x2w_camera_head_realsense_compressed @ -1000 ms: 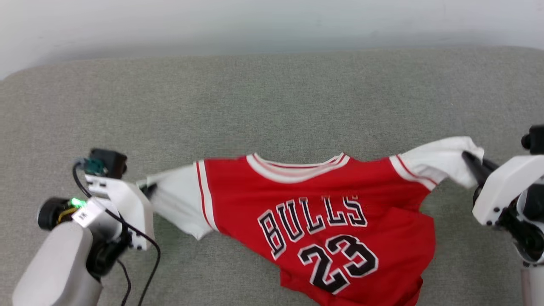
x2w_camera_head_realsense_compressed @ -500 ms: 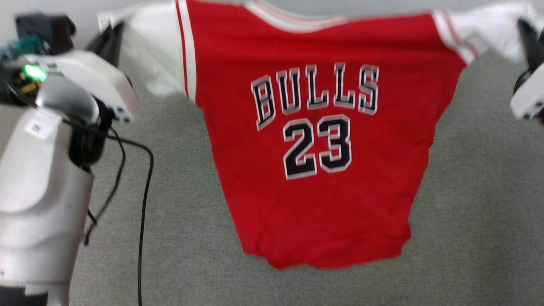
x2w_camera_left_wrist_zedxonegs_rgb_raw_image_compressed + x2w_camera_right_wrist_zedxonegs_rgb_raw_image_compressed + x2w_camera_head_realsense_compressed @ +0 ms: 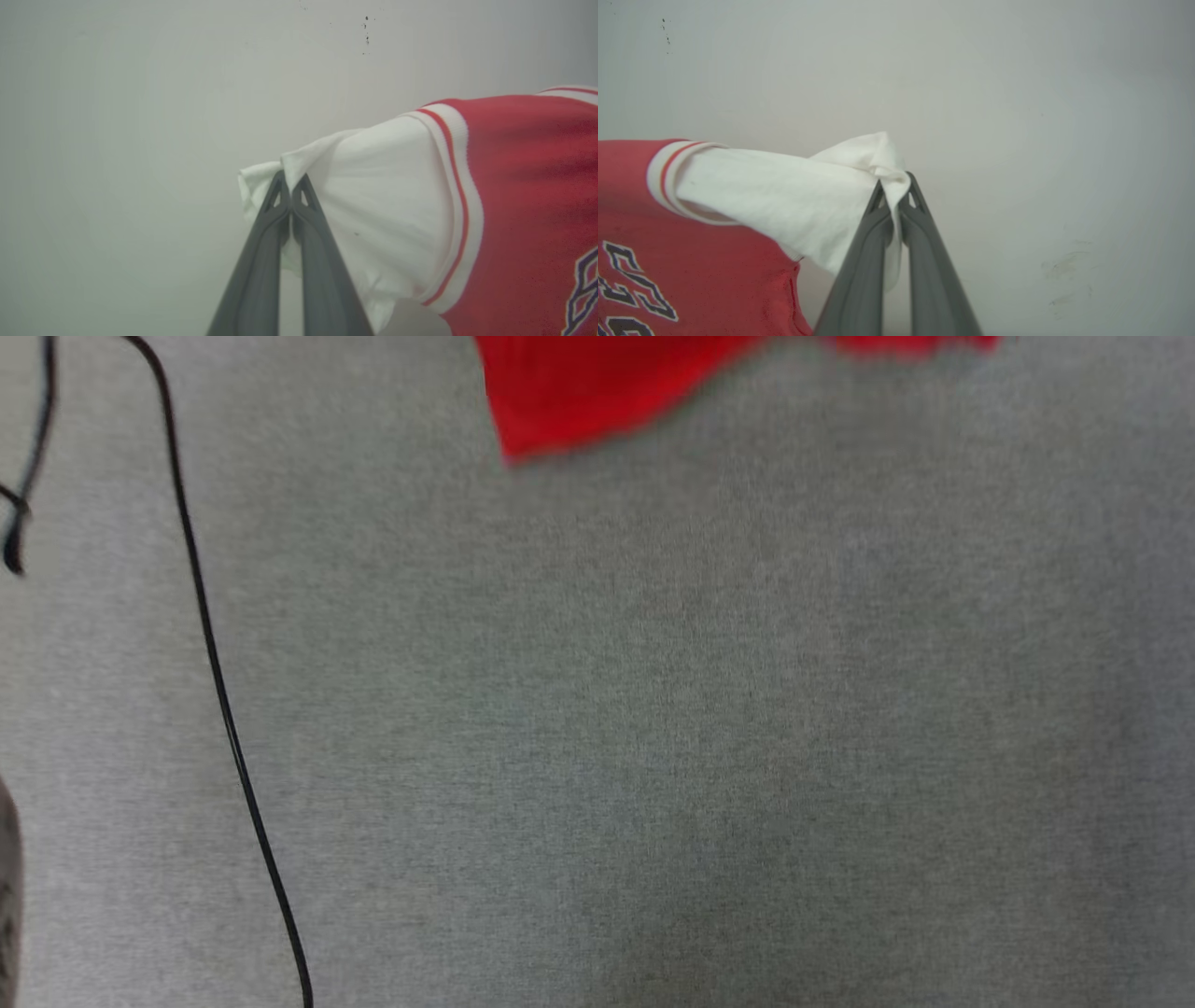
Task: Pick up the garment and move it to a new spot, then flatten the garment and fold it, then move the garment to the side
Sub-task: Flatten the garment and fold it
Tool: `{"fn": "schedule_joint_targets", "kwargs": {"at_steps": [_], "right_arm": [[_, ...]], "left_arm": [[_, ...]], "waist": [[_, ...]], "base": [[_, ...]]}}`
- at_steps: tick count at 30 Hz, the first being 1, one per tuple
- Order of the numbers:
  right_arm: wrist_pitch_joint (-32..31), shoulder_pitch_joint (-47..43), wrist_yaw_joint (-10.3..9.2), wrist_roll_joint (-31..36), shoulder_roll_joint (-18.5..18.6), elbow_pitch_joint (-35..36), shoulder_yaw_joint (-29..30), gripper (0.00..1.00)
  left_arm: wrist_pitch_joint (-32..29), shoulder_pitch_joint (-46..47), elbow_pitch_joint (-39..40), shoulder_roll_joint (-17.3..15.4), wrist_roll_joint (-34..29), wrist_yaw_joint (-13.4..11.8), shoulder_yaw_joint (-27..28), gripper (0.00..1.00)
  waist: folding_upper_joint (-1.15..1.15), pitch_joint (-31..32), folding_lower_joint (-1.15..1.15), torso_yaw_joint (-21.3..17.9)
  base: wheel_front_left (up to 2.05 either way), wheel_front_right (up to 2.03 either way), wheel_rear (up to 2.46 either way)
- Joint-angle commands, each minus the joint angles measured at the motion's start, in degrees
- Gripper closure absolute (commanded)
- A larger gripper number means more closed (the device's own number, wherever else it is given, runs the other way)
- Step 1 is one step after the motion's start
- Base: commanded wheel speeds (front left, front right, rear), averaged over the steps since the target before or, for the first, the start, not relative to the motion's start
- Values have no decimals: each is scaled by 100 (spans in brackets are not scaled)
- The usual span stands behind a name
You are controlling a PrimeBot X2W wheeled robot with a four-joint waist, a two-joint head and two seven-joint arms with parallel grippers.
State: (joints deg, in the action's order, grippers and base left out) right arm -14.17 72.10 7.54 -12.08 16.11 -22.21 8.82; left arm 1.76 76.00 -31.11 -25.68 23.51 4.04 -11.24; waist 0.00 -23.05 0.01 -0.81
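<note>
Cloth of the red jersey [image 3: 579, 392] hangs, blurred, into the top edge of the head view. Its lowest corner points down over the grey fabric-covered bench [image 3: 653, 728], and whether that corner touches the bench cannot be told. That view also shows a thin black cable [image 3: 215, 672] running down the left side of the bench, well apart from the hem. The wrist views show the grips instead. The left end effector [image 3: 292, 179] has its two dark fingers pressed together on the bunched outer edge of the white left sleeve [image 3: 373, 210]. Past the red-and-white striped trim [image 3: 455, 186], the red body and a scrap of black, white-outlined lettering [image 3: 584, 289] run off the right border. The right end effector [image 3: 895, 182] is likewise clamped on the gathered tip of the white right sleeve [image 3: 784, 196], a fold of cloth pinched between its fingers. The red front with lettering [image 3: 626, 275] lies at the lower left of that view. Each sleeve is pulled out sideways from the body. Outward of both sleeve edges stands a plain pale wall [image 3: 140, 116], marked by a few dark specks [image 3: 366, 32] and faint smudges [image 3: 1064, 270]. Below and to the right of the hem, a broad stretch of bench lies open.
</note>
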Motion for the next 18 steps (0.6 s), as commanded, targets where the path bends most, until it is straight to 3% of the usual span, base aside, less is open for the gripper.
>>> {"fn": "schedule_joint_targets", "kwargs": {"at_steps": [1, 10, 18], "right_arm": [[58, 258, -10, 25, 62, -96, 32, 100], [289, 1025, -10, 18, -129, -716, -214, 100], [700, 775, -9, -368, -291, -1754, -635, 100]], "left_arm": [[61, 219, -104, -54, 10, 20, 40, 100], [372, 959, -828, -41, 182, 179, 61, 100], [670, 597, -1802, 135, 650, 330, -181, 100]], "waist": [[0, -273, -1, -61], [0, -853, -1, -135], [0, -1239, -1, -95]], "base": [[0, 0, 0], [0, 0, 0], [0, 0, 0]]}}
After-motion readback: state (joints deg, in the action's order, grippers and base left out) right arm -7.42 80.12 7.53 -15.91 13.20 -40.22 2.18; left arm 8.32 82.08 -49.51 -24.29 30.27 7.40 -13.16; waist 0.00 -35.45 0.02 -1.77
